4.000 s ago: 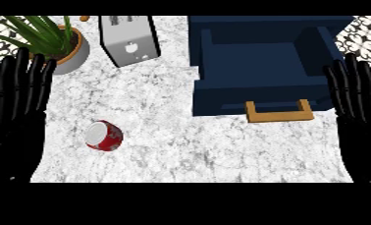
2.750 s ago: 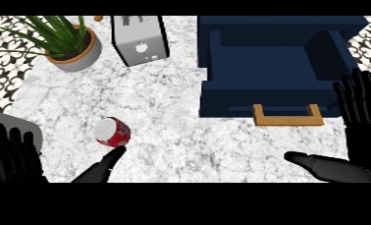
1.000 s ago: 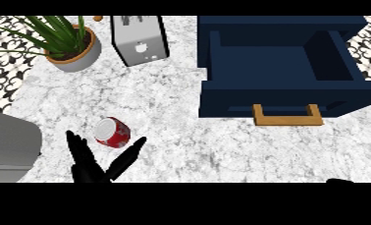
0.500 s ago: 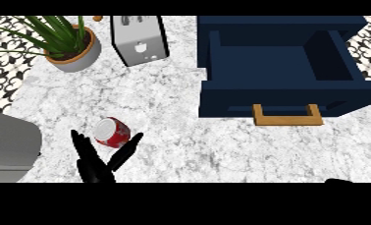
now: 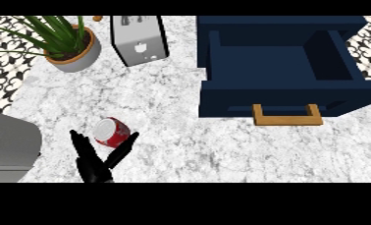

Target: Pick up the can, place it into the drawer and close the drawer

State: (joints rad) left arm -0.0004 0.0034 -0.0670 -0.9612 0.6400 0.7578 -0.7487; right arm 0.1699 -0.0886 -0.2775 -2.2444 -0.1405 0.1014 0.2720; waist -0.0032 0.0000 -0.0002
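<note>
White marble veined with grey covers the counter (image 5: 217, 155) seen steeply from above, and it fills most of the head view from left to right. Black-and-white patterned tiling shows beyond the counter's edges, at the far left and at the upper right corner.

At the upper right a navy blue drawer (image 5: 279, 71) stands pulled open, its inside bare and dark, with a wooden handle (image 5: 287, 117) fixed to the front panel nearest the viewer. At the upper left a green spiky plant in a grey pot with an orange rim (image 5: 71, 52) sits on the marble; just to its right stands a silver toaster (image 5: 139, 40), its slots facing up. A plain grey block (image 5: 16, 148) comes in at the lower left edge.

The can (image 5: 111, 132), red with a pale silver end, stands upright on the marble at the lower left, well apart from the drawer. The robot's black left hand (image 5: 94, 162) rises from the lower edge just beneath it, spread open, with one finger (image 5: 80, 143) standing left of the can and another (image 5: 124, 149) at its lower right, so the can sits in the fork between them. Whether either finger touches the can cannot be told. The right hand is out of sight.
</note>
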